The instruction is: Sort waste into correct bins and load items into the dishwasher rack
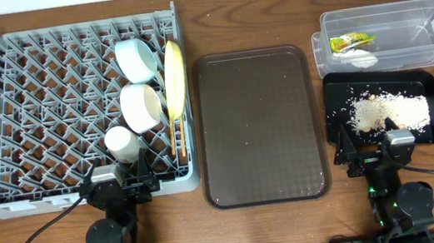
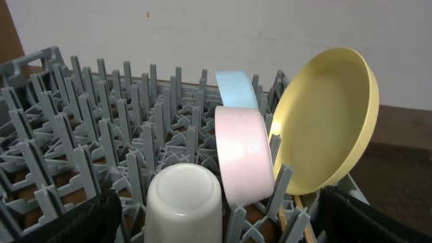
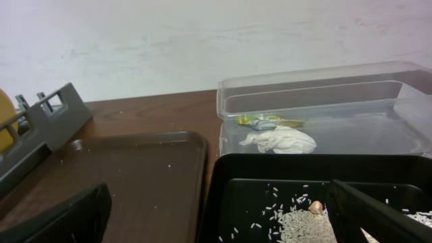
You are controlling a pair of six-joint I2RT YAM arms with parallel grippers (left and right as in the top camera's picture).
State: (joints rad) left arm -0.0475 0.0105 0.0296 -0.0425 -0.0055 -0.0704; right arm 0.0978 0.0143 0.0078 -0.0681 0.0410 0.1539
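The dishwasher rack [image 1: 30, 104] takes up the left of the table. The left gripper [image 1: 120, 183] hovers at its near edge with its jaws wide apart and empty. Any forward lurch would probably drive a finger into the pegs or into the dishes standing close in front of it.

The brown serving tray [image 1: 259, 124] lies in the middle with only a few specks on it, so it poses little risk. At far right sits the clear tub [image 1: 432, 34], and just in front of it the black tray [image 1: 335, 93]. The right gripper [image 1: 375, 155], also spread wide and empty, hangs at that tray's near edge and could tip or drag it.

In the rack, the yellow plate [image 1: 174, 77] stands on edge against the right wall and looks the likeliest to topple. The light-blue bowl [image 1: 135, 57], pale pink bowl [image 1: 141, 106] and small white cup [image 1: 121, 142] stand in a line beside it. The chopsticks [image 1: 174, 140] lie by the plate and could slip through the grid.

The snack wrapper [image 1: 351, 39] and tissue [image 1: 357, 57] rest in the tub. The rice scraps [image 1: 388, 111] are heaped in the black tray and would scatter at a knock.
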